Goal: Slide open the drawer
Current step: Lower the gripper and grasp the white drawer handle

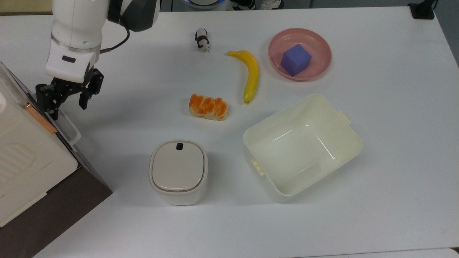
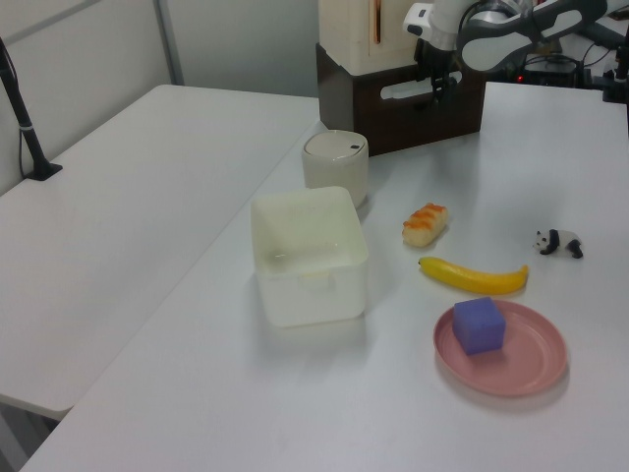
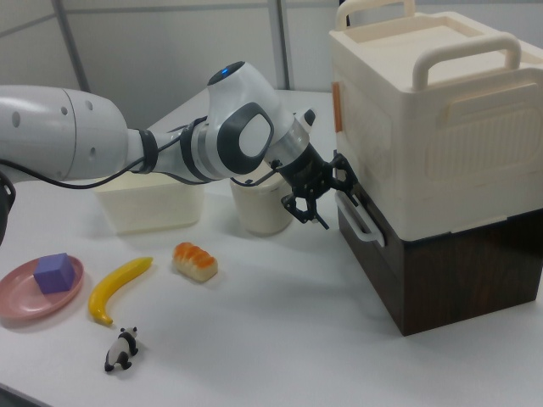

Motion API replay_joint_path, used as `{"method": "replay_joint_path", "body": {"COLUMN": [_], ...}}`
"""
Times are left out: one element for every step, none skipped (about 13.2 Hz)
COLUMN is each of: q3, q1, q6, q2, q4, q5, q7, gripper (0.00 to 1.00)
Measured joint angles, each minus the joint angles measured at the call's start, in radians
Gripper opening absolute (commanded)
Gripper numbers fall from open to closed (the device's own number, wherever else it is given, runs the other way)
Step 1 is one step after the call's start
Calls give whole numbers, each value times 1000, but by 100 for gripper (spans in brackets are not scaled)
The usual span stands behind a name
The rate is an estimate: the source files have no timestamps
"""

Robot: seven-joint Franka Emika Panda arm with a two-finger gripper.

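— Where is the drawer (image 3: 399, 275), and how does it look?

— At the top view's far left, at the table (image 1: 394, 143) edge: a dark brown wood-grain front with a white loop handle (image 1: 68, 125), set under a cream appliance (image 3: 441, 144) with a copper bar (image 1: 38, 118). It sits flush, not pulled out.

— And the gripper (image 1: 66, 102)?

— Its black fingers are spread apart at the handle's upper end; one finger (image 1: 50, 104) overlaps the handle, the other (image 1: 86, 96) stands clear.

— What lies around?

— Going right in the top view: a lidded cream bin (image 1: 178, 172), a bread loaf (image 1: 208, 106), a toy panda (image 1: 202, 39), a banana (image 1: 250, 75), a cream plastic tub (image 1: 344, 139) and a purple cube (image 1: 295, 59) on a pink plate (image 1: 319, 39). All lie well apart from the drawer front.

— Any writing?

— None I can read.
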Motion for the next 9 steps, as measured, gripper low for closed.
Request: {"method": "replay_joint_path", "body": {"q3": [0, 0, 0, 0, 0, 0, 0, 0, 0], "q1": [-1, -3, -4, -5, -5, -5, -5, -6, -6], "q6": [0, 0, 0, 0, 0, 0, 2, 2, 2], "q2": [3, 6, 7, 9, 10, 10, 11, 11, 12], "q4": [2, 3, 4, 4, 6, 6, 8, 14, 14], "q5": [0, 0, 0, 0, 0, 0, -2, -4, -4], "q7": [-11, -32, -45, -52, -59, -61, -62, -62, -62], "gripper": [52, 50, 43, 32, 21, 16, 7, 5, 3]}}
